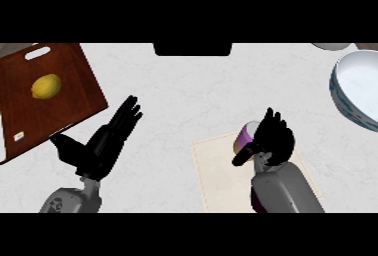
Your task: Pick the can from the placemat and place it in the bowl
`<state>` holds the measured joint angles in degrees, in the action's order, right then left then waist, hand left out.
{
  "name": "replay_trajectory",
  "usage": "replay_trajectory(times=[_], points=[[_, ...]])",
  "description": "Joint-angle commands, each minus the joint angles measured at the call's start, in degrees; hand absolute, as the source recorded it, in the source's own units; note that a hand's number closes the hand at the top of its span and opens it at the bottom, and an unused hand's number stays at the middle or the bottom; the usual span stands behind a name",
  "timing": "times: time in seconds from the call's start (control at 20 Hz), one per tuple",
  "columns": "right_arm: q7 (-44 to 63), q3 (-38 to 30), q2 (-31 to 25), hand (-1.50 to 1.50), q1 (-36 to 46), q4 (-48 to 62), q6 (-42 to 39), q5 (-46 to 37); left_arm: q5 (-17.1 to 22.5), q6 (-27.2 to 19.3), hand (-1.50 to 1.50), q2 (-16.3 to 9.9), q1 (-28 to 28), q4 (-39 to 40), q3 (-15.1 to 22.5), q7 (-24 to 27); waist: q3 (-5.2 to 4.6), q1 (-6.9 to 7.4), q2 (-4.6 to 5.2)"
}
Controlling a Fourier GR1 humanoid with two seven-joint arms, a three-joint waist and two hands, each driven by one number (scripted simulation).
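A purple can [246, 137] with a pale top stands on the beige placemat [221, 175] at the lower middle. My right hand [272, 140] is against the can's right side, fingers and thumb curling round it and hiding most of it. The white bowl [359, 90] with a patterned rim sits at the right edge, partly cut off. My left hand [103, 140] rests open at the lower left, fingers straight and pointing up, holding nothing.
A brown wooden cutting board [52, 110] lies at the upper left with a yellow lemon [46, 86] on it. A dark object [193, 49] sits at the top centre edge. Bare white counter [192, 90] lies between placemat and bowl.
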<state>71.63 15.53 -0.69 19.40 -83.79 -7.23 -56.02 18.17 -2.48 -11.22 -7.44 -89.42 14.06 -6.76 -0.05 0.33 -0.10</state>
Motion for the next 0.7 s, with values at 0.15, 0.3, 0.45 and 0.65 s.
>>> replay_trajectory(times=[0.15,0.3,0.45,0.65], points=[[7.3,3.4,0.7,1.5,-2.4,2.3,4.6,-2.7,0.1,0.5,0.0,-0.4,0.4,-2.8,-1.1,-2.6,0.06,-0.06,0.02],[10.3,7.3,0.7,1.5,-0.9,0.3,3.9,-2.1,-0.8,2.9,0.0,0.9,1.0,4.3,-1.9,3.5,0.02,-0.19,0.1],[8.3,4.0,0.7,1.5,5.2,8.0,4.7,-1.4,-1.7,1.7,0.0,2.6,-1.5,3.7,-0.8,1.4,0.04,0.21,0.23],[5.7,3.7,0.6,1.5,3.7,7.3,2.7,-2.5,-2.2,1.0,0.0,3.0,-2.3,2.7,-1.3,0.1,0.04,-0.01,0.16]])
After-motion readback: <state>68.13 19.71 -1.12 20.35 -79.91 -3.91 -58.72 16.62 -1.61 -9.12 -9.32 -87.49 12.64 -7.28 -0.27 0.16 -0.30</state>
